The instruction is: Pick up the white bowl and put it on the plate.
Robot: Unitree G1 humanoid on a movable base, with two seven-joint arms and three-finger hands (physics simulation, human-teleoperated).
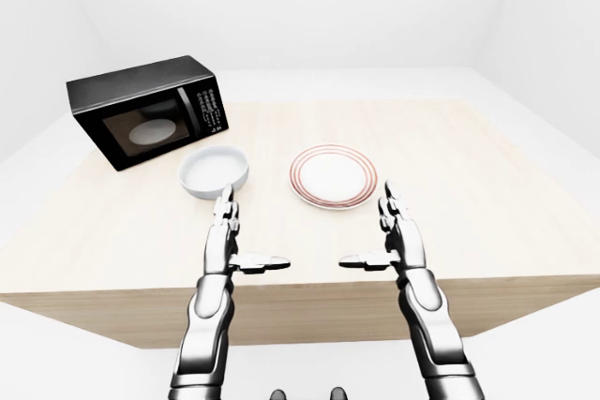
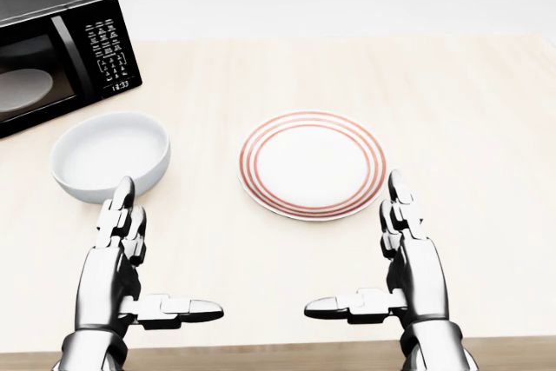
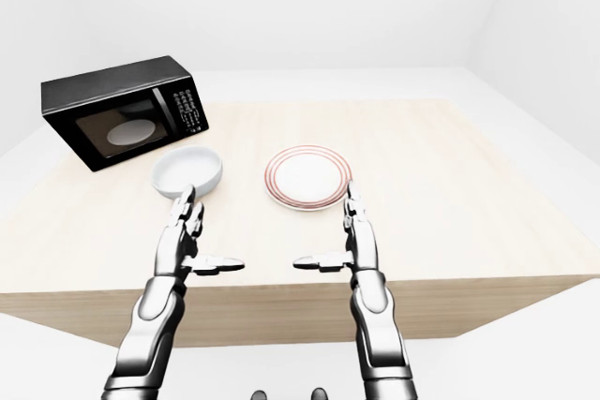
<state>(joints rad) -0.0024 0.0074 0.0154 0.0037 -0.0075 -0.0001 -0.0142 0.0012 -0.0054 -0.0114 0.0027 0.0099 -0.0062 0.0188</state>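
The white bowl (image 2: 110, 154) rests upright on the wooden table (image 2: 469, 128), left of centre in the head view. To its right lies the white plate (image 2: 312, 164) with red rings round its rim. My left hand (image 2: 152, 254) hovers open just below the bowl, fingers stretched up and thumb pointing right. My right hand (image 2: 369, 249) is open too, below the plate's right edge, thumb pointing left. Neither hand touches anything.
A black microwave (image 2: 54, 41) stands at the table's upper left, close above the bowl, door shut, with a white plate showing behind its window. The table's near edge (image 1: 309, 292) runs just under my wrists. White floor and walls surround the table.
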